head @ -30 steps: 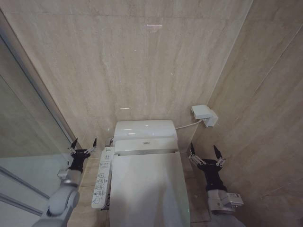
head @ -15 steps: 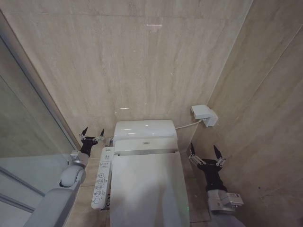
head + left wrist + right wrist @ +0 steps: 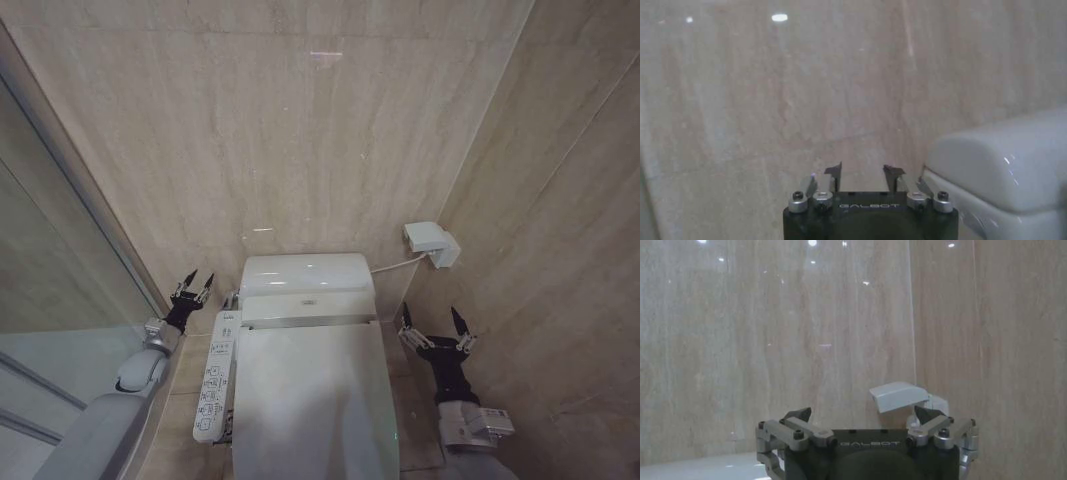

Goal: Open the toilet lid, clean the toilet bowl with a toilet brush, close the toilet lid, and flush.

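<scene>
A closed toilet lid (image 3: 315,400) lies flat, low in the head view. The left end effector (image 3: 196,284), fingers spread and empty, hovers beside the tank (image 3: 307,275). The right end effector (image 3: 436,325), also spread empty, hangs beside the lid's right.

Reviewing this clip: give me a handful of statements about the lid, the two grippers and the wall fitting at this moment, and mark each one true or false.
1. The toilet lid is down over the bowl. True.
2. The left gripper is clamped on the lid's edge. False: it is beside the tank, near the back wall, holding nothing.
3. The right gripper is open, on the toilet's right side. True.
4. The button panel runs along the toilet's right side. False: it runs along the left side.
5. A small white box is mounted on the wall to the right of the tank. True.
</scene>
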{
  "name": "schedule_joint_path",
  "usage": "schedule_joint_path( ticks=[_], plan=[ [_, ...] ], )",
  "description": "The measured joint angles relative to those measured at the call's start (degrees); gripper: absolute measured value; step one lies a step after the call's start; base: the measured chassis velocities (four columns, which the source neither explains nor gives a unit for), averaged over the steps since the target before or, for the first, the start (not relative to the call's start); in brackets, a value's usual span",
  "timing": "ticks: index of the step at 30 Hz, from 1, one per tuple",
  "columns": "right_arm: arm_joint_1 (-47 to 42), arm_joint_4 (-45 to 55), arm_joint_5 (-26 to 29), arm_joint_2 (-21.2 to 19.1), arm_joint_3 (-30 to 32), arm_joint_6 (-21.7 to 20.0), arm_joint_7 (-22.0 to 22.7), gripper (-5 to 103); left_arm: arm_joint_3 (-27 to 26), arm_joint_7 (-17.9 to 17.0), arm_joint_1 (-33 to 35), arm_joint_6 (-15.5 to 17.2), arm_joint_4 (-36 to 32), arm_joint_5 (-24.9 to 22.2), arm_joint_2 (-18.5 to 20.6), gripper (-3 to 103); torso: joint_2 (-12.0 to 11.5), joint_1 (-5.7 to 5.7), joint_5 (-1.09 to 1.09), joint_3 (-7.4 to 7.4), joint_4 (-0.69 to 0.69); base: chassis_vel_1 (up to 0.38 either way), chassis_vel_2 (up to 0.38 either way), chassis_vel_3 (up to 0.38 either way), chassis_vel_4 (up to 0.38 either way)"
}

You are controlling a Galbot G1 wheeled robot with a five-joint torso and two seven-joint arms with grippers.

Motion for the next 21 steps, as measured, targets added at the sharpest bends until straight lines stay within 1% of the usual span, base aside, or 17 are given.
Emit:
schedule_joint_path(
  ticks=[1,4,5,6,9,10,12,13,14,16,21],
  plan=[
    [0.0,0.0,0.0,0.0,0.0,0.0,0.0,100,0.0,0.0,0.0,0.0,0.0,0.0,0.0,51,0.0,0.0,0.0,0.0,0.0,0.0,0.0,0.0,0.0],
    [0.0,0.0,0.0,0.0,0.0,0.0,0.0,100,0.4,1.9,0.3,-1.4,1.0,2.3,0.0,51,0.0,0.0,0.0,0.0,-0.02,0.0,0.0,0.0,0.0],
    [0.0,0.0,0.0,0.0,0.0,0.0,0.0,100,0.4,1.9,0.3,-1.4,1.0,2.3,0.0,51,0.0,0.0,0.0,0.0,-0.02,0.0,0.0,0.0,0.0],
    [0.0,0.0,0.0,0.0,0.0,0.0,0.0,100,0.4,2.9,0.5,-2.0,1.2,3.2,0.0,24,0.0,0.0,0.0,0.0,-0.01,0.0,0.0,0.0,0.0],
    [0.0,0.0,0.0,0.0,0.0,0.0,0.0,100,0.2,6.8,1.3,-3.0,1.5,5.0,0.1,24,0.0,0.0,0.0,0.0,-0.01,0.0,0.0,0.0,0.0],
    [0.0,0.0,0.0,0.0,0.0,0.0,0.0,100,0.2,6.8,1.3,-3.0,1.5,5.0,0.1,24,0.0,0.0,0.0,0.0,-0.01,0.0,0.0,0.0,0.0],
    [0.0,0.0,0.0,0.0,0.0,0.0,0.0,100,-0.1,10.3,1.7,-3.9,2.0,5.8,0.3,24,0.0,0.0,0.0,0.0,0.01,0.0,0.0,0.0,0.0],
    [0.0,0.0,0.0,0.0,0.0,0.0,0.0,100,-0.4,12.4,1.7,-4.7,2.6,6.5,0.3,1,0.0,0.0,0.0,0.0,0.0,0.0,0.0,0.0,0.0],
    [0.0,0.0,0.0,0.0,0.0,0.0,0.0,100,-0.4,12.4,1.7,-4.7,2.6,6.5,0.3,1,0.0,0.0,0.0,0.0,0.0,0.0,0.0,0.0,0.0],
    [0.0,0.0,0.0,0.0,0.0,0.0,0.0,100,-0.9,14.3,1.8,-5.5,3.4,7.7,0.3,1,0.0,0.0,0.0,0.0,0.0,0.0,0.0,0.0,0.0],
    [0.0,0.0,0.0,0.0,0.0,0.0,0.0,100,-1.2,15.0,1.6,-6.3,5.2,8.0,0.4,0,0.0,0.0,0.0,0.0,0.0,0.0,0.0,0.0,0.0]
  ],
)
